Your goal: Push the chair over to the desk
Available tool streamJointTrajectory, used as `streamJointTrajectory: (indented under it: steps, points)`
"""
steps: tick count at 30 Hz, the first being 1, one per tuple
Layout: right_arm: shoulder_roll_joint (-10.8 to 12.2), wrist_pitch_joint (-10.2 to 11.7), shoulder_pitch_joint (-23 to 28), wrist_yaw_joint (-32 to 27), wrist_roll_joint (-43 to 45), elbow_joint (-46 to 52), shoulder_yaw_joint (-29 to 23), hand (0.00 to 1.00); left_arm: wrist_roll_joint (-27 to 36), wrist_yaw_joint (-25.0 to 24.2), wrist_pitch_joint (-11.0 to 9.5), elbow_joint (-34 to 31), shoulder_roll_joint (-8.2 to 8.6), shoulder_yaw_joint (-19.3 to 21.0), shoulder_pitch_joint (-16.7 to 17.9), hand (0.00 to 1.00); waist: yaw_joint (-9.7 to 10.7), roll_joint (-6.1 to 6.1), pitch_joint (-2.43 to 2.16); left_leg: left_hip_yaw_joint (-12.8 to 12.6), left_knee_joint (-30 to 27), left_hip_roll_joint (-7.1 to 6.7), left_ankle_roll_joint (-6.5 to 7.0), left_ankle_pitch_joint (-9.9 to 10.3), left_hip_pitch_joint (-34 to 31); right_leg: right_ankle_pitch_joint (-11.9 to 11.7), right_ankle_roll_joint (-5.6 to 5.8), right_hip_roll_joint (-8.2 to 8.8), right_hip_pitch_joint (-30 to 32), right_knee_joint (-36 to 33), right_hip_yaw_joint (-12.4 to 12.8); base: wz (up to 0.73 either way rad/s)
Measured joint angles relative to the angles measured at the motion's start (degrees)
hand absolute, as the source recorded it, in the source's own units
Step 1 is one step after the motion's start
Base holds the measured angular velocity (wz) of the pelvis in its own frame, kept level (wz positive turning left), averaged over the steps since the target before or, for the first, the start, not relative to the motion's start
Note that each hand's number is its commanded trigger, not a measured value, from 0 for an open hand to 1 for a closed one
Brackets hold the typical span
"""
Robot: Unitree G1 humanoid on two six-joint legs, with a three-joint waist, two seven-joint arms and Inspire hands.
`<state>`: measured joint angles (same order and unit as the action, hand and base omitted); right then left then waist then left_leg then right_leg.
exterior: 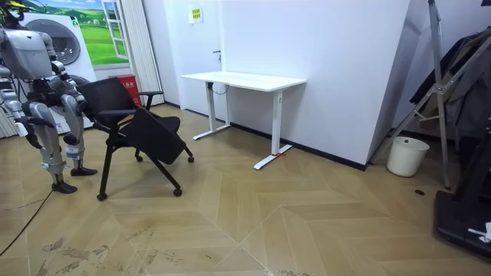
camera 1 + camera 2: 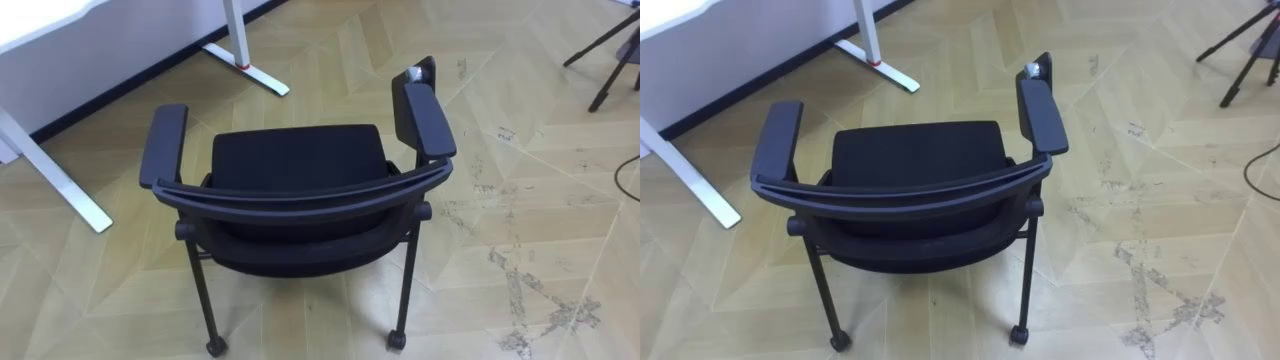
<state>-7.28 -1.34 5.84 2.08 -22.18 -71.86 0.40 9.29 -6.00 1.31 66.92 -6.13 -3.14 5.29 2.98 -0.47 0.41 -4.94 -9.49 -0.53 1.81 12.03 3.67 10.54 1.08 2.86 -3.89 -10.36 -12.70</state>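
A black chair (image 2: 298,160) with two armrests and small castors stands on the wooden floor right in front of me, its curved backrest (image 2: 300,192) nearest to me and its seat facing away. In the room view I stand at the left just behind the chair (image 1: 146,130), facing the room view's right. My left hand (image 1: 75,140) hangs low behind the backrest and my right hand (image 1: 23,126) hangs at my other side. Both are too small to read.
A white desk (image 1: 245,79) stands against the wall beyond the chair, and its legs (image 2: 60,180) reach the floor at my front left. A dark tripod (image 2: 610,60) stands at the far right. A white bucket (image 1: 406,156) and a rack (image 1: 445,92) stand further off.
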Motion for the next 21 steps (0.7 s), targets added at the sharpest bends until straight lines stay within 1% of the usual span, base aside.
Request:
streamJointTrajectory:
  steps: [8,11,17,21]
  points:
    - [0.0,-0.2,-0.1,0.3,0.1,-0.2,-0.9,0.0,0.0,-0.5,0.0,0.0,0.0,0.7,0.3,0.0,0.1,0.2,-0.05,0.0,0.0,0.0,0.0,0.0,0.0,0.0,0.0,0.0,0.0,0.0,0.1,0.0]
    - [0.0,-1.2,-0.2,-0.2,0.1,-0.2,-1.8,0.0,0.0,-0.5,0.1,-0.1,0.0,0.7,0.5,0.0,0.2,0.28,0.0,0.1,0.0,-0.04,0.0,0.0,0.0,0.0,0.01,0.01,-0.1,0.0,0.1,0.0]
    - [0.0,-1.3,-0.3,-0.7,0.0,-0.2,-1.8,0.0,0.1,-0.6,0.8,-0.1,-0.01,0.7,0.5,0.0,0.5,0.25,0.06,0.1,0.0,-0.06,0.0,0.0,0.1,0.0,0.06,0.02,-0.1,0.0,0.2,0.0]
    - [0.1,-1.3,-0.2,-0.7,-0.1,-0.3,-1.8,0.0,0.1,-0.7,0.7,-0.1,-0.01,0.6,0.5,0.0,0.4,0.17,0.09,0.2,0.0,-0.11,0.0,0.0,0.0,0.0,0.06,0.02,-0.2,0.4,0.2,0.0]
